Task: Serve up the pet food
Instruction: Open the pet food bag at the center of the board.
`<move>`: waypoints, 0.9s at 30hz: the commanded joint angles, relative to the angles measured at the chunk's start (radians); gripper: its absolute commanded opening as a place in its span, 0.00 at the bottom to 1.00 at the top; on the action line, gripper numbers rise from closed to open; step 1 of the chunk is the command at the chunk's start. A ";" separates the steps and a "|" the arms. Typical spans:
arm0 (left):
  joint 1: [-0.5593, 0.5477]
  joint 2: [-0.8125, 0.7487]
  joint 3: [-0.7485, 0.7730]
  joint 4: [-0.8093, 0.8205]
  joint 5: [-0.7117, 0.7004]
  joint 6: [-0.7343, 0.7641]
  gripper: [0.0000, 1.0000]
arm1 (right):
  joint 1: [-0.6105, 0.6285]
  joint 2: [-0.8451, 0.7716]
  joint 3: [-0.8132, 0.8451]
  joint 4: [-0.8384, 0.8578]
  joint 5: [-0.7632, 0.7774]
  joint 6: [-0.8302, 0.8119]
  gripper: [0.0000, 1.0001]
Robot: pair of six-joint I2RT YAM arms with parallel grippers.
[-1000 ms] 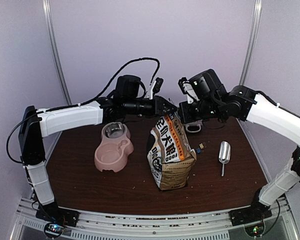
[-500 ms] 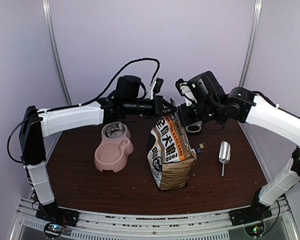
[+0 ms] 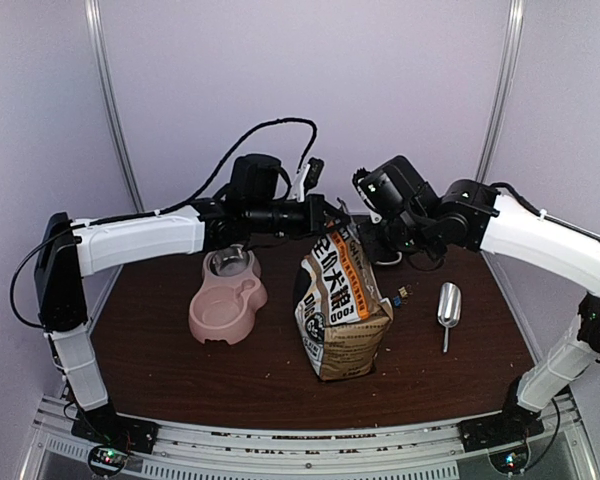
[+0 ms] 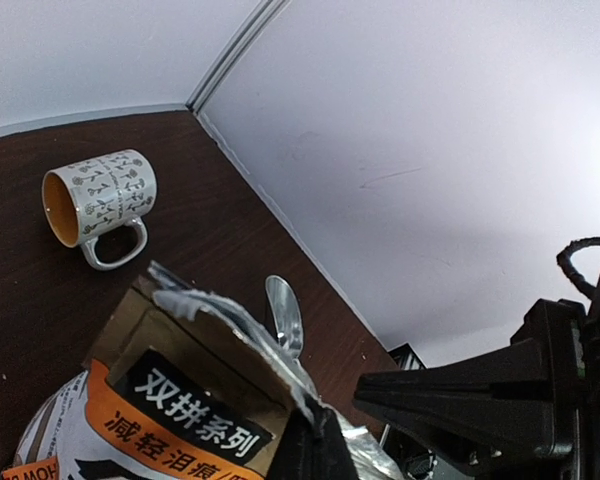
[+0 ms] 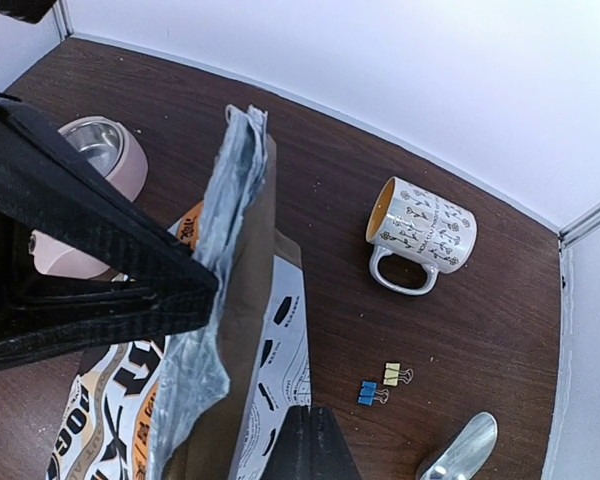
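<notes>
A kraft-brown dog-food bag (image 3: pixel 345 310) stands upright mid-table, its torn top open. The pet food itself is hidden inside it. My left gripper (image 3: pixel 332 216) reaches in from the left and is shut on the bag's torn foil-lined top edge (image 4: pixel 242 330), fingers (image 4: pixel 315 448) pinched together. My right gripper (image 3: pixel 366 238) comes from the right and is shut on nothing just beside the bag (image 5: pixel 280 340), fingers (image 5: pixel 308 442) together. The two grippers face each other across the bag mouth. The pink double bowl (image 3: pixel 225 300) sits left of the bag.
A silver scoop (image 3: pixel 448 303) lies right of the bag. A patterned mug (image 5: pixel 420 235) lies on its side behind the bag, near the back wall. Two small binder clips (image 5: pixel 380 385) lie between bag and scoop. Walls close the back and both sides.
My left gripper has shut onto the bag's top edge. The right arm has shifted slightly left, still shut on nothing beside the bag. The bag stays upright.
</notes>
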 commanded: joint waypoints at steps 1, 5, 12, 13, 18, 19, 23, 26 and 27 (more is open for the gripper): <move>-0.004 -0.067 -0.062 0.060 -0.044 0.027 0.00 | -0.012 -0.032 0.014 -0.014 -0.006 0.039 0.00; -0.002 -0.129 -0.101 0.056 -0.070 0.060 0.00 | -0.033 -0.100 -0.008 0.004 -0.150 0.053 0.16; 0.011 -0.177 -0.140 -0.021 -0.091 0.088 0.00 | -0.034 -0.248 -0.127 0.088 -0.355 0.091 0.60; 0.011 -0.181 -0.146 -0.021 -0.089 0.089 0.00 | -0.031 -0.258 -0.135 0.088 -0.359 0.103 0.63; 0.011 -0.183 -0.162 0.017 -0.038 0.093 0.00 | 0.039 -0.267 -0.149 0.091 -0.274 0.167 0.67; 0.011 -0.185 -0.167 0.031 -0.027 0.093 0.00 | 0.054 -0.255 -0.141 0.082 -0.245 0.187 0.65; 0.011 -0.203 -0.198 0.090 -0.004 0.096 0.00 | 0.086 -0.180 -0.082 0.024 -0.182 0.254 0.57; 0.011 -0.212 -0.202 0.093 -0.002 0.108 0.00 | 0.092 -0.118 -0.010 -0.026 -0.165 0.270 0.48; 0.011 -0.212 -0.202 0.095 0.000 0.108 0.00 | 0.092 -0.098 0.018 -0.040 -0.160 0.270 0.47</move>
